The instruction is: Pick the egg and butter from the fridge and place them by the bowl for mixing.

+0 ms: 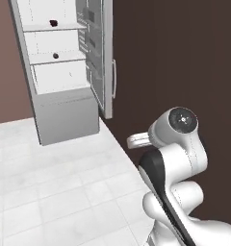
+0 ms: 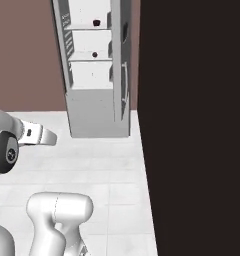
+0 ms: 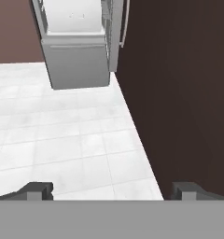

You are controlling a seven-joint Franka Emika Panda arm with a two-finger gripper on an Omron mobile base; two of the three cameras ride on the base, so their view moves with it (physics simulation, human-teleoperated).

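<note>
My end effector (image 3: 112,191) hangs released, its two dark fingertips (image 3: 37,190) spread to the far sides of the hand view, with nothing between them but pale tiled floor (image 3: 67,140). It faces forward over the floor toward the fridge.

At about twelve o'clock in the hand view stands the tall grey fridge with white inner walls and shelves (image 3: 76,60), well apart from me, its door swung open beside a dark brown wall (image 3: 179,93) that runs along my three o'clock side.

In the left base view the fridge (image 1: 64,115) sits at eleven o'clock. On its middle white shelf lies a small, smooth, dark reddish ball that I take for the egg (image 1: 56,55); the right base view shows the egg (image 2: 94,54) at twelve o'clock. On the shelf above rests a larger, lumpy dark red item (image 1: 53,22), which isn't mine to fetch. I cannot make out the butter or the bowl from here.

The egg should be light, rigid but brittle, and prone to rolling, so I judge a gentle pinch across its widest middle is best, closing slowly. The butter, once found, is likely soft and slick; I would take it across its long flat sides. First I must close the distance.
</note>
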